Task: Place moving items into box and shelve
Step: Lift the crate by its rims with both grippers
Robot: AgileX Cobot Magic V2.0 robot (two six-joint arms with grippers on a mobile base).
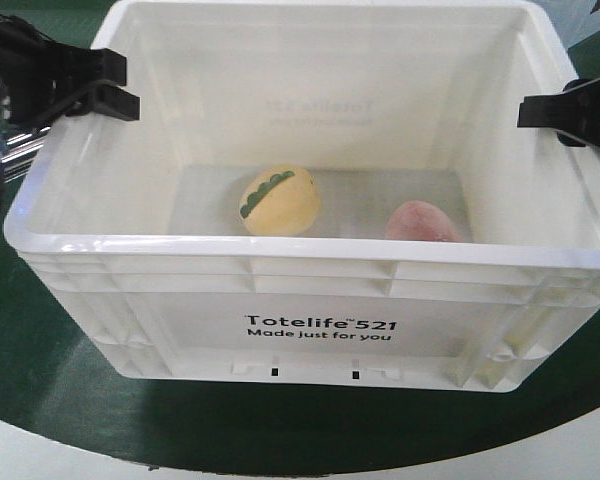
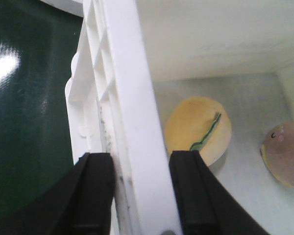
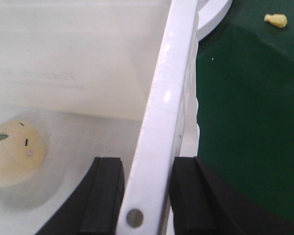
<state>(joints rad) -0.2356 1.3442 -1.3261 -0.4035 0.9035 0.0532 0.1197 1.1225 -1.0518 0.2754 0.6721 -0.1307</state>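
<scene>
Centre of the scene: large white rectangular plastic crate (image 1: pixel 280 248) with ribbed rim, black print "Totelife 521 Made just for you" on the near wall. Under it, dark green tabletop (image 1: pixel 40 400); resting or raised just clear, impossible to tell.

Inside, on the crate floor: pale yellow egg-shaped object (image 1: pixel 280 200) with a green scalloped stripe, left of the middle. To its right, dull reddish-brown egg-shaped object (image 1: pixel 425 222), close against the near wall. Apart from each other, not touching.

On the left rim, toward the far end, the black left gripper (image 1: pixel 115 87). Seen from the left wrist (image 2: pixel 139 164): one finger (image 2: pixel 95 191) outside the wall, the other inside, the crate's rim (image 2: pixel 132 112) pinched between them, both pads against the plastic. Beyond the inner finger, yellow egg (image 2: pixel 198 128) and reddish egg (image 2: pixel 285 154) on the floor below.

On the right rim, also toward the far end, the black right gripper (image 1: pixel 552 110). From the right wrist (image 3: pixel 147 169): fingers (image 3: pixel 186 196) clamped on the rim (image 3: pixel 164 107), one each side, no gap showing. Yellow egg (image 3: pixel 14 154) low at the left, inside. Outside the wall, green tabletop (image 3: pixel 245 122). On it, a small yellow scrap (image 3: pixel 276 19) at the far right, and the curved edge of a round white thing (image 3: pixel 213 14) just behind the crate's corner.
</scene>
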